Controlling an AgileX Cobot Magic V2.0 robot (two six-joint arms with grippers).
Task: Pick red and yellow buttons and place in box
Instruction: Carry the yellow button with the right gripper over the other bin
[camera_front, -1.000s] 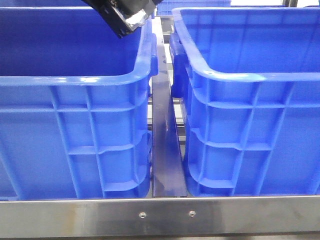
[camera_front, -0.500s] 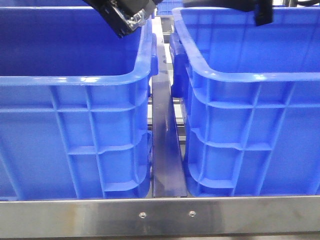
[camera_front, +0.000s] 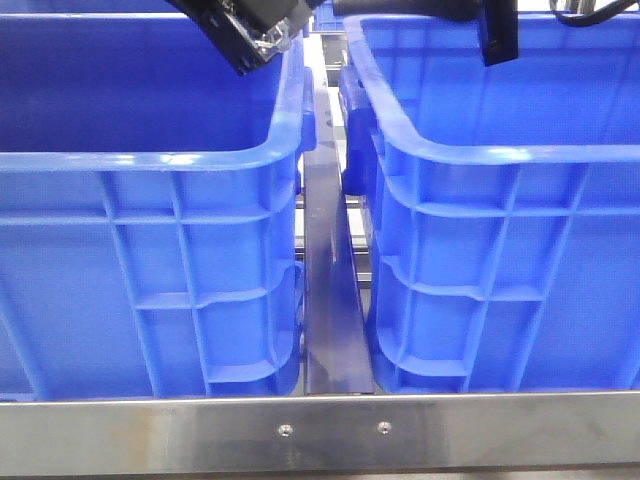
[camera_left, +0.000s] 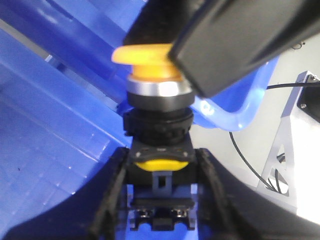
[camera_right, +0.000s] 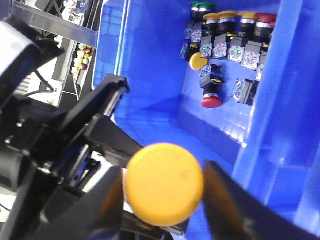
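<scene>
My left gripper (camera_left: 161, 165) is shut on the black body of a yellow button (camera_left: 142, 57), whose orange-yellow cap points away from it. In the front view that gripper (camera_front: 255, 35) hangs at the left box's (camera_front: 150, 160) right rim. My right gripper (camera_right: 167, 195) is open, its fingers (camera_left: 235, 45) flanking the same yellow cap (camera_right: 165, 184), with a thin gap on one side. It shows at the top of the front view (camera_front: 497, 35), over the right box (camera_front: 500, 155). A red button (camera_right: 211, 102) lies on a blue box floor among others.
Several more push buttons, yellow (camera_right: 198, 61), green (camera_right: 201, 7) and red (camera_right: 267, 19), lie in a row against that box's wall. A steel bar (camera_front: 330, 300) runs between the two boxes. A steel frame rail (camera_front: 320, 430) crosses the front.
My right arm has come into the front view at the top right and moved left and lower toward the left gripper. The left gripper has stayed put.
</scene>
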